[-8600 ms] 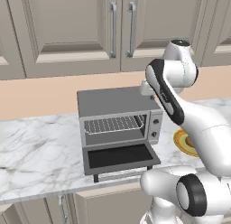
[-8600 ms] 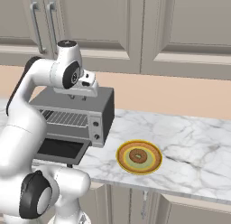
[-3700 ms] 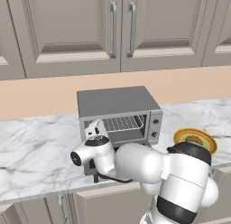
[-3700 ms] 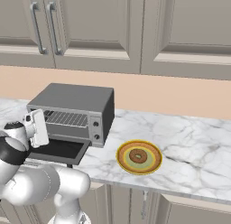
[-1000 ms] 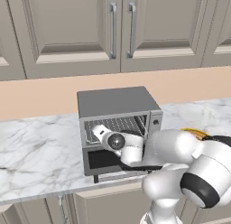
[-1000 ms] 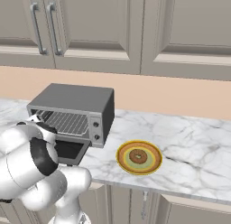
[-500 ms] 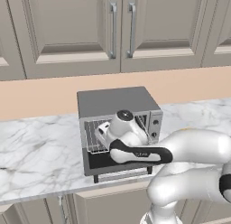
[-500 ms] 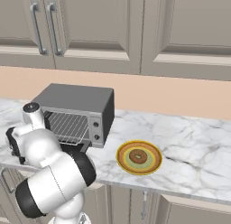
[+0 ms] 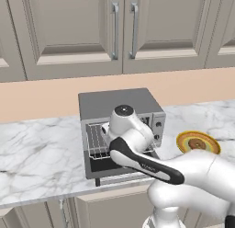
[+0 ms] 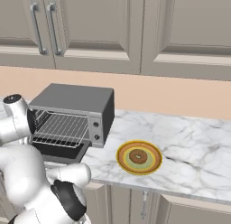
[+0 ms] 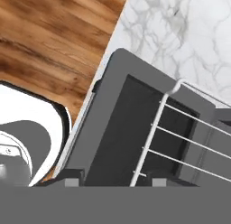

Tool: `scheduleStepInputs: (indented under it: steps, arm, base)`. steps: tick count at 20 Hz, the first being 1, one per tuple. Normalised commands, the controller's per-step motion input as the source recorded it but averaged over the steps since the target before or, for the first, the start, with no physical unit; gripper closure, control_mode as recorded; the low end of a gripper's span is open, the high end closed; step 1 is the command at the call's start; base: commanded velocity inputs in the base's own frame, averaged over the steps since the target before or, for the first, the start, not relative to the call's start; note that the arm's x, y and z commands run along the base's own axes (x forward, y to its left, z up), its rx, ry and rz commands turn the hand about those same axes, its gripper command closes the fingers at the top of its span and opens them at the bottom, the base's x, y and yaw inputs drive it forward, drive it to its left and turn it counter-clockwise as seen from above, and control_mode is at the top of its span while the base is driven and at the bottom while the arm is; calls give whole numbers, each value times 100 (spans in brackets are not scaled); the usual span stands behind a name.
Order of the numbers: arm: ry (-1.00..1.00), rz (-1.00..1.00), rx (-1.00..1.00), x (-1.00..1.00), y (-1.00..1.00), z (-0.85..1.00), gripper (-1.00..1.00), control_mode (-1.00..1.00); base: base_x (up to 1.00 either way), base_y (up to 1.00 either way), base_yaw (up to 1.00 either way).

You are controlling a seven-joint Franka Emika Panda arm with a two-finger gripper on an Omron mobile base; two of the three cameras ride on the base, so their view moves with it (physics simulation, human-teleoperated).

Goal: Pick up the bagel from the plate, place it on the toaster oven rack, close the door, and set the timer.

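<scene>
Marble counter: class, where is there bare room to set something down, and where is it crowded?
Bare marble counter lies right of the plate with the bagel, and left of the toaster oven. Crowded: before the oven, where the open door and arm sit.

We see a counter (image 10: 189,142) of white marble with grey veins, smooth and faintly glossy. The toaster oven (image 10: 72,101) looks matt grey metal; its rack (image 10: 63,127) is thin bright wire. At upper left of the hand view, the floor (image 11: 49,42) shows brown wood grain.
</scene>
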Motion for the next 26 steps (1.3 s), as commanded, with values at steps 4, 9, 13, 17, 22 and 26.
scheduleStepInputs:
  steps: [4, 9, 13, 17, 22, 26]
  arm:
    - [4, -52, 7, -29, -76, 76, -100, -100]
    - [1, -61, 2, 0, -92, 28, -100, -100]
    - [0, -32, 0, 0, -100, 16, -100, -100]
    - [0, -5, 1, -1, -100, 6, -100, -100]
    - [0, 9, 3, -1, -100, 0, -100, -100]
    - [0, 19, 2, 0, -100, 0, -100, -100]
  base:
    - [0, 0, 0]
    - [0, 0, 0]
    - [0, 0, 0]
    - [0, 0, 0]
    - [0, 0, 0]
    - [0, 0, 0]
